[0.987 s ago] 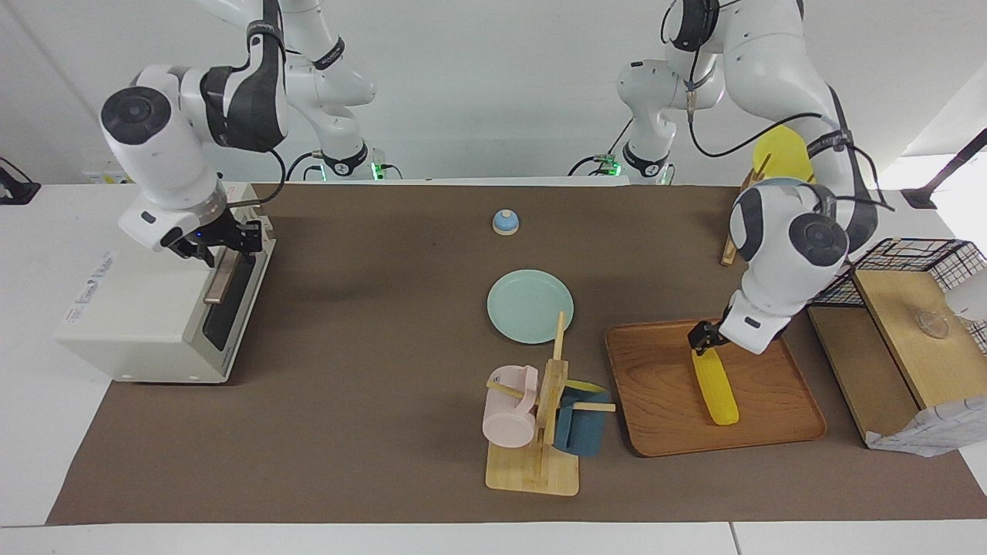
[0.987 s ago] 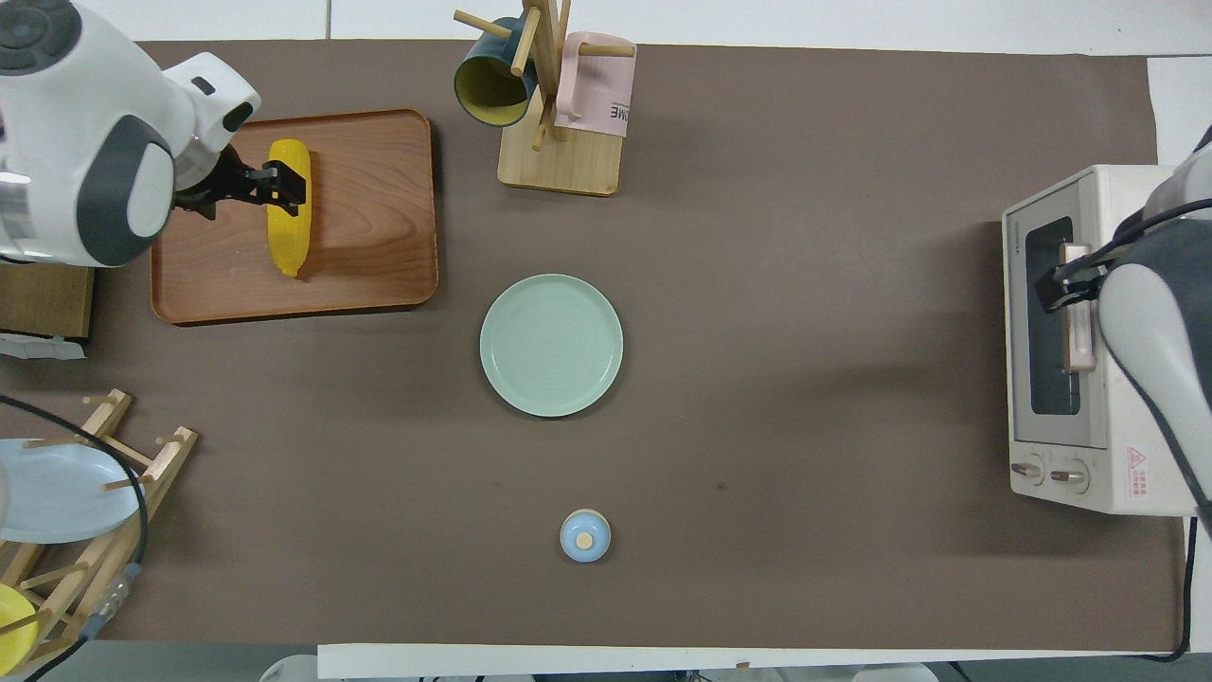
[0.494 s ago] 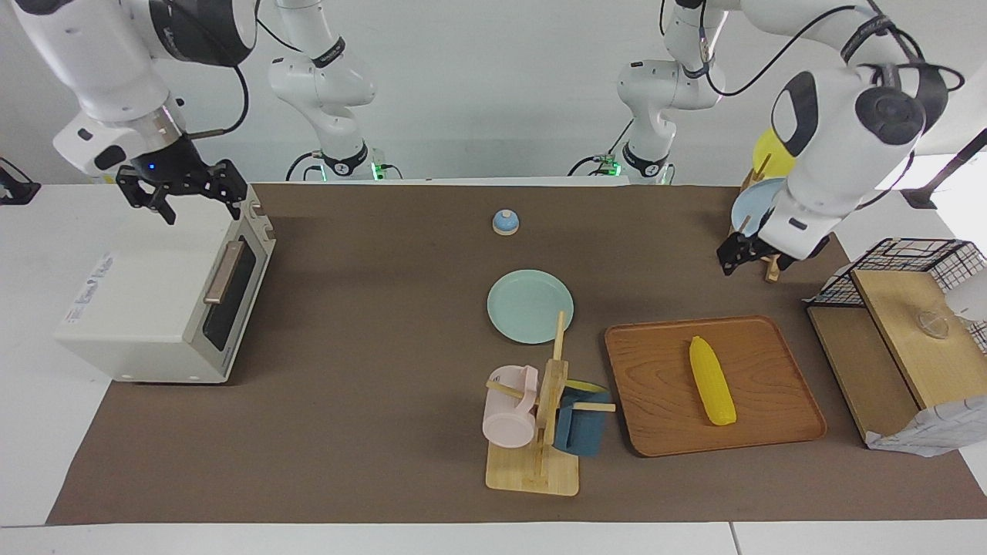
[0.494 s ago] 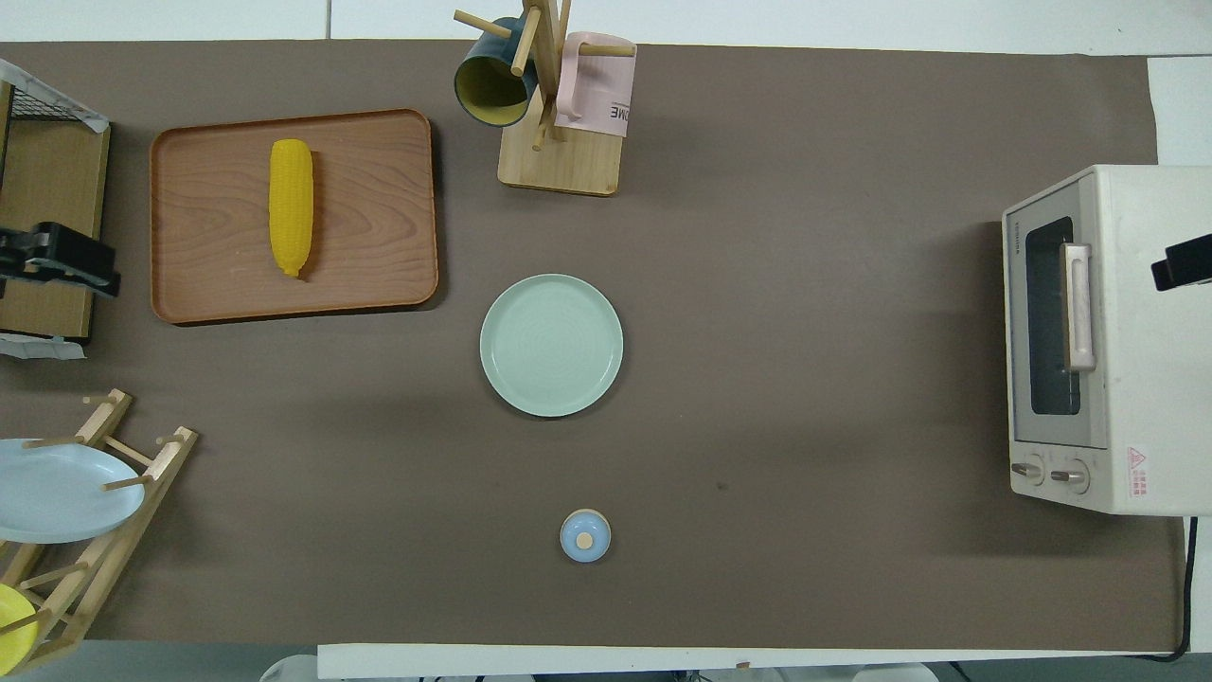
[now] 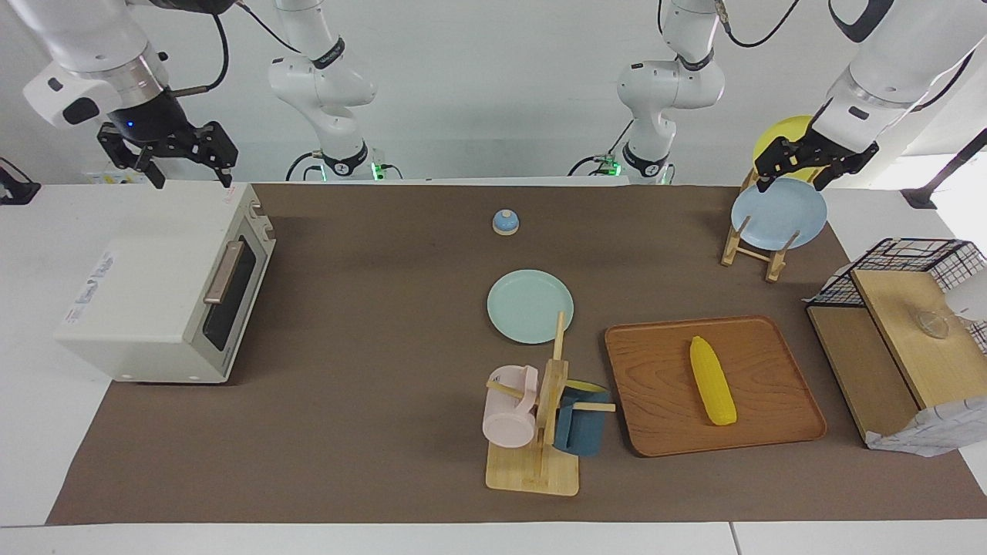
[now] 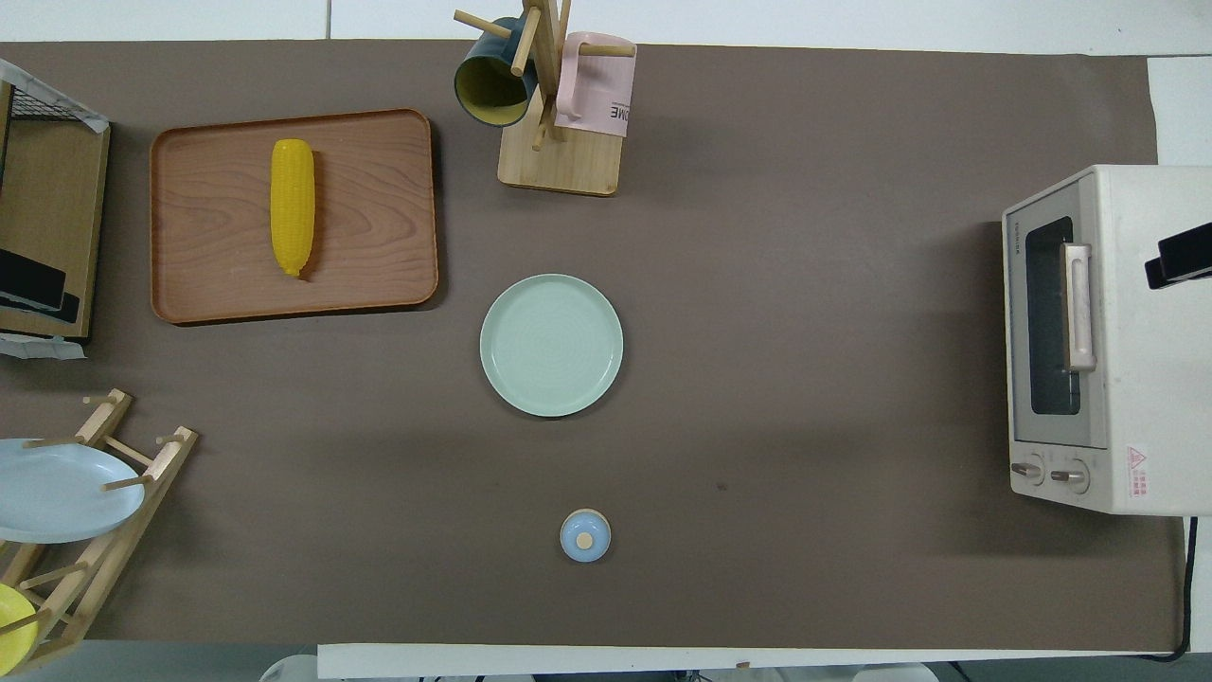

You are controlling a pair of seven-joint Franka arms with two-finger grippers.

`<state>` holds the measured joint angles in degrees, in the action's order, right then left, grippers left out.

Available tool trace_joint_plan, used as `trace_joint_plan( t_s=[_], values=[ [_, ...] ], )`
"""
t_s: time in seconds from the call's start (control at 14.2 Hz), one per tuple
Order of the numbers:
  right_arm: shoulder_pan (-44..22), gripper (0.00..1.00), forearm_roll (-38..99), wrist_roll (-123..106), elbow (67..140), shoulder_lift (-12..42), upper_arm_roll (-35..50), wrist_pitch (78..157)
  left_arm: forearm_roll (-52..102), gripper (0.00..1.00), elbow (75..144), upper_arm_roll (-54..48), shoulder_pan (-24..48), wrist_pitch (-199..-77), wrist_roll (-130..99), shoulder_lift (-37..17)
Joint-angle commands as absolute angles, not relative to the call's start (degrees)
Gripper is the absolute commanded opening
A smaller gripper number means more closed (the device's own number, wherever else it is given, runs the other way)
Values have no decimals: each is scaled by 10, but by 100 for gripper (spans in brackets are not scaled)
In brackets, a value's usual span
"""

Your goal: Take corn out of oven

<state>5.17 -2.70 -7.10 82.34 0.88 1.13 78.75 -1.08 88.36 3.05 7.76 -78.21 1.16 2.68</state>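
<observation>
The yellow corn point(image 5: 712, 380) lies on the wooden tray point(image 5: 794, 432) toward the left arm's end of the table; it also shows in the overhead view point(image 6: 292, 206). The cream-white oven point(image 5: 146, 270) stands at the right arm's end with its dark glass door shut and its tan handle point(image 6: 1078, 306) free. My right gripper point(image 5: 187, 173) hangs open and empty in the air over the oven's top; its tip shows in the overhead view point(image 6: 1179, 258). My left gripper point(image 5: 794, 176) is open and empty, high over the tray's end of the table.
A green plate point(image 5: 530, 305) lies mid-table. A mug tree point(image 5: 540, 432) with a pink and a blue mug stands beside the tray. A small blue bell point(image 5: 505, 222) sits nearer the robots. The rack holds a blue plate point(image 5: 779, 214) and a yellow one. A wire basket point(image 5: 910, 266) stands at the table's end.
The left gripper moved away from the corn on the tray, rose and drew back. The right gripper left the oven handle and rose above the oven.
</observation>
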Motion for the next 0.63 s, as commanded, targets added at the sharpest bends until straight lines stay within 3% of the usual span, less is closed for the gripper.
trace_joint_plan(
  t_s=[0.0, 0.56],
  values=[
    [58, 100, -6, -63, 828, 8, 13, 793, -4, 100, 864, 30, 71, -765, 23, 18],
    [58, 100, -6, -68, 838, 3, 13, 796, -4, 100, 867, 26, 72, -765, 23, 24]
  ],
)
